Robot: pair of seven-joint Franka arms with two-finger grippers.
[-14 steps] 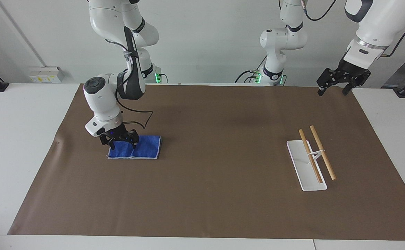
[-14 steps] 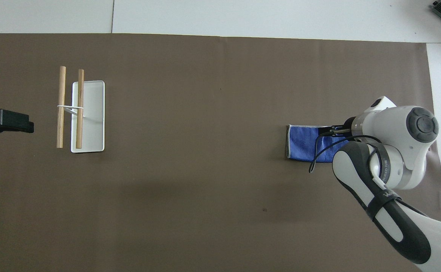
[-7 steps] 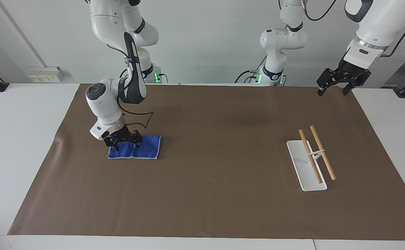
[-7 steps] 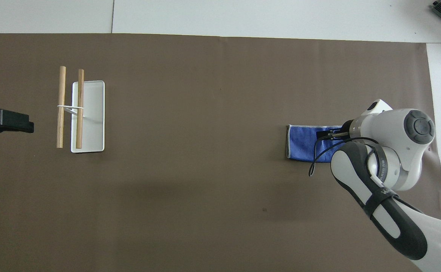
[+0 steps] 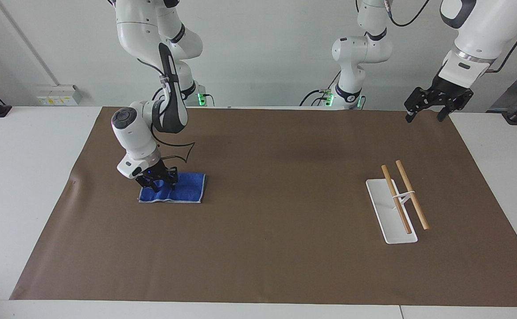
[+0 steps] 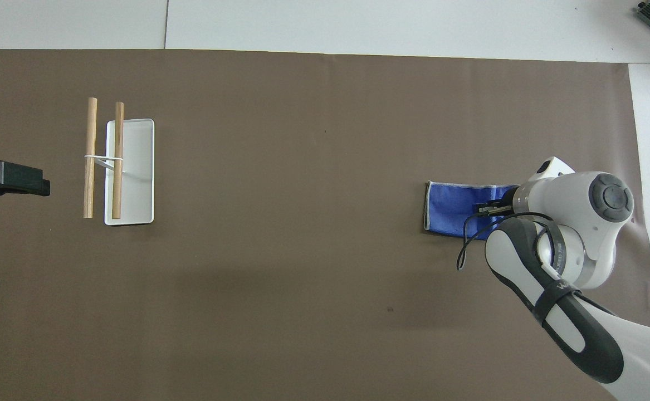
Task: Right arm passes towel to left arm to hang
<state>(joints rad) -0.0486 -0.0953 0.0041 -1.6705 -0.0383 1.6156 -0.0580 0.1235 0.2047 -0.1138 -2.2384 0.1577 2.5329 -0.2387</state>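
The blue towel (image 5: 188, 188) lies on the brown mat toward the right arm's end of the table; it also shows in the overhead view (image 6: 450, 205). My right gripper (image 5: 157, 184) is down on the towel's end nearest that arm, closing on a pinch of cloth that is bunching up between its fingers. Its wrist hides that end in the overhead view, where only the fingers (image 6: 486, 209) show. My left gripper (image 5: 424, 118) waits open and empty in the air over the mat's edge at the left arm's end, and it shows at the overhead view's edge (image 6: 32, 184).
A white rack (image 5: 393, 221) with two wooden rods (image 5: 411, 195) stands on the mat toward the left arm's end; it also shows in the overhead view (image 6: 135, 167). The brown mat (image 5: 285, 177) covers most of the white table.
The right gripper's fingers are drawing together on the towel, bunching the cloth and pulling its edge slightly askew. The right wrist shifted a little. The left arm has not moved.
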